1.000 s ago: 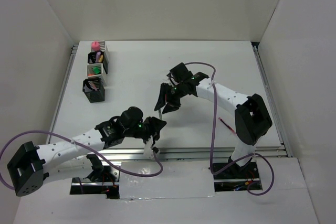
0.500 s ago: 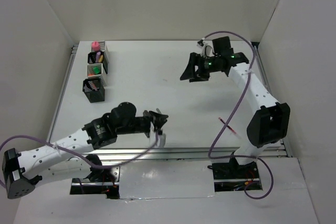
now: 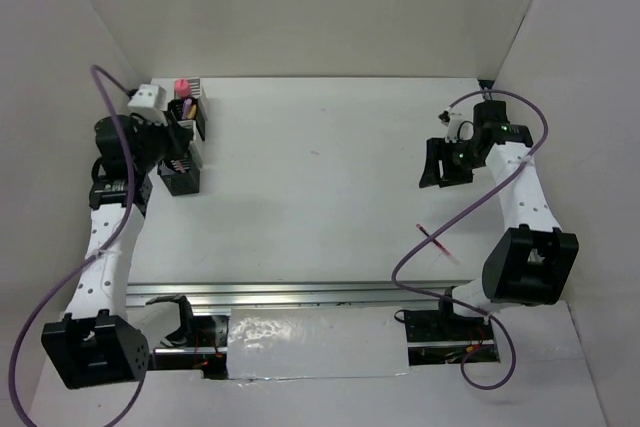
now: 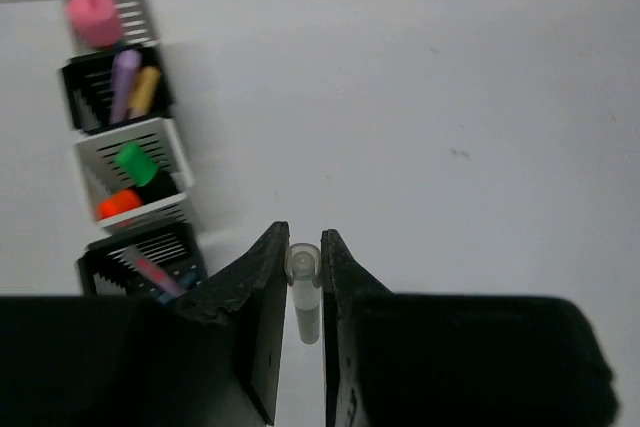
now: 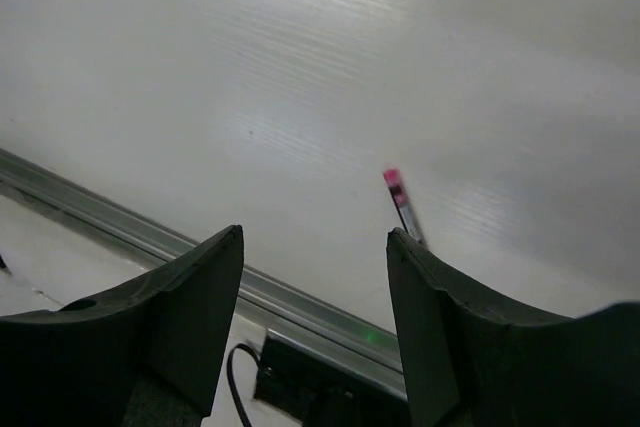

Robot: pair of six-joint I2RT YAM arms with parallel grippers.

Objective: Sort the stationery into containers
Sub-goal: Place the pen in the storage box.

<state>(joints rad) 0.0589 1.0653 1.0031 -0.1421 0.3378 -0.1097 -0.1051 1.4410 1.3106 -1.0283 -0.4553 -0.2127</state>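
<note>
1. Your left gripper is pinched shut on a thin grey pen, which runs lengthwise between the jaws, close by the nearest black cup.
2. Aim for that cup: thin pens lean in it, so I judge it the matching home.
3. Centre the pen's lower end over the opening, clear of the white cup next door, before letting go.
4. Lower until the tip sits inside the rim, then open; a high drop may bounce it out.
5. Your right gripper hangs open above the pink-ended pen lying on the table; save that for next.
</note>
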